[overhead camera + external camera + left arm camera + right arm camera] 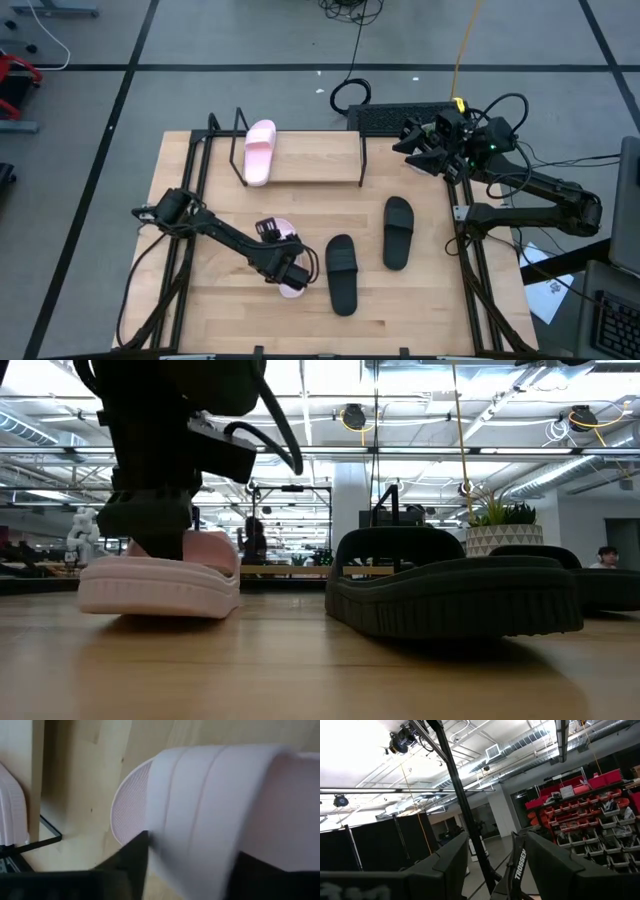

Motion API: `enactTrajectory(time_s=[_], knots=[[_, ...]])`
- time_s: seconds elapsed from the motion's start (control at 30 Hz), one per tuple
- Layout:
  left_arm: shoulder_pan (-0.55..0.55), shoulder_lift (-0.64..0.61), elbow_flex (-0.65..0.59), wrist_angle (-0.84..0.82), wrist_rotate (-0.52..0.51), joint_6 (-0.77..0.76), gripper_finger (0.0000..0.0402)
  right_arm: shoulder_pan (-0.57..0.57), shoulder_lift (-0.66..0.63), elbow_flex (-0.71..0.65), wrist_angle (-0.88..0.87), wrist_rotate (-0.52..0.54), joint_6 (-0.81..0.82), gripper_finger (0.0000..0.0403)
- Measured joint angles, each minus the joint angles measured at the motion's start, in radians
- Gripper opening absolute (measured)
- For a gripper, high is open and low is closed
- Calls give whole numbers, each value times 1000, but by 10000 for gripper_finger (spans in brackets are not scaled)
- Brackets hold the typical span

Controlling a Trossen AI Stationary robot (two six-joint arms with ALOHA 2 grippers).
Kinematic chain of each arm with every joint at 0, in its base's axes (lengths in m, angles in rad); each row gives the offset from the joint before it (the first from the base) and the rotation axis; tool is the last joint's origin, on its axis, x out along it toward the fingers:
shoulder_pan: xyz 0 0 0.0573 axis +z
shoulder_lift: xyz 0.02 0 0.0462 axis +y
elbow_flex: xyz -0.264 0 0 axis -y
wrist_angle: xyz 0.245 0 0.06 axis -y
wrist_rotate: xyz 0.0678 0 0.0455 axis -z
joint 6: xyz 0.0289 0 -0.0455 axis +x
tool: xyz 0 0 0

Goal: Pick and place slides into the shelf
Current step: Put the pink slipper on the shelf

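Note:
A light pink slide (pixel 283 232) lies sole-down on the tabletop with my left gripper (pixel 285 266) over it, closing on its strap; the low view shows this pink slide (pixel 160 585) under the gripper (pixel 150 525). The second pink slide (pixel 260 151) rests sole-down on the left end of the shelf (pixel 315 158), a light board on a black wire frame. Two black slides (pixel 342 273) (pixel 398 232) lie on the table to the right. My right gripper (pixel 428 148) waits open off the table's far right corner, its fingers (pixel 495 870) pointing into the room. My left gripper comes from above, pointing down, and has the wide strap (pixel 200 820) of the pink slide between its two fingers (pixel 132 862), which are still closing. The sole (pixel 150 605) sits on or just above the table, level.
The nearer black slide (pixel 450 595) lies close to the right of the pink one on the table. The shelf board has bare room to the right of its pink slide. Black frame rails (pixel 190 200) run along the table's left and right sides. Cables and a dark box (pixel 395 117) sit beyond the far edge.

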Motion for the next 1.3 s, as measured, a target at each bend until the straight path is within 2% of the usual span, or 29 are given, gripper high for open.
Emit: enactTrajectory(time_s=[0.13,0.2,0.33,0.47,0.63,0.83,0.93,1.07,1.23,1.3], knots=[[2,0,42,-4,25,40,44,0,0,0,-2,2,-16,185],[2,0,77,-11,43,76,14,0,0,0,-6,4,-25,185],[1,0,207,-139,28,110,5,0,0,0,-8,5,-33,185],[5,0,401,-388,-123,106,3,0,0,0,-10,7,-34,185],[65,-47,558,-391,-312,200,2,0,0,0,-18,56,-34,185],[241,-92,597,-396,-523,383,1,0,0,0,-16,62,-32,185],[359,-98,595,-391,-528,495,1,0,0,0,-16,71,-30,185],[509,-99,595,-297,-528,700,1,0,0,0,-18,107,-33,185],[632,-99,595,-62,-425,1002,0,0,0,0,-19,114,-39,185],[663,-99,592,17,-387,1079,0,0,0,0,-20,114,-33,185]])
